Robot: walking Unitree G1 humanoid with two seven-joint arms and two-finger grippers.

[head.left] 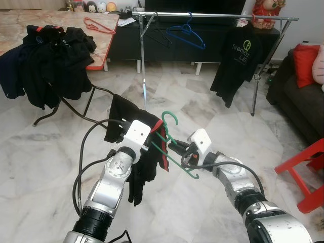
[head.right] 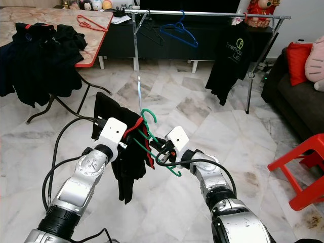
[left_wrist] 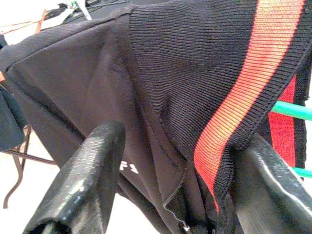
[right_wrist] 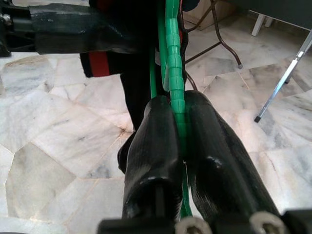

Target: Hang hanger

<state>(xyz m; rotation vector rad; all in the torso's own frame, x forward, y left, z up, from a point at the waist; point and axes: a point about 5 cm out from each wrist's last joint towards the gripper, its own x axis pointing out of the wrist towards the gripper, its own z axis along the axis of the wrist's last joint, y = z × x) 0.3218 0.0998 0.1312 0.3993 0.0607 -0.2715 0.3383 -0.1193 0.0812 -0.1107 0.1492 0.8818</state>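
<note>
Now, by part, from the grippers outward:

Right gripper (right_wrist: 178, 122): clamped tight on the green hanger (head.left: 174, 147), the plastic pinched between both black fingers in the right wrist view.

Left gripper (left_wrist: 175, 161): fingers spread, the black garment with a red stripe (head.left: 139, 152) bunched between them; whether they truly press it is hard to judge from the close left wrist view.

Green hanger: centre of the left eye view, hook upward, tilted, its lower arm running down toward the right gripper, the garment draped beside it.

Wrist views versus head views: the left wrist view gives the knit ribbing and stripe close up; the head views give the garment hanging down below the left wrist.

Arms: both bent inward from the lower edge, wrists nearly meeting at mid-frame.

Clothes rail (head.left: 212, 16): upper centre, carrying a blue hanger (head.left: 186, 33) and a black T-shirt (head.left: 238, 61).

Table (head.left: 104, 48): upper left, heaped with dark clothes (head.left: 48, 63), an orange-red hanger (head.left: 98, 25) on it.
</note>
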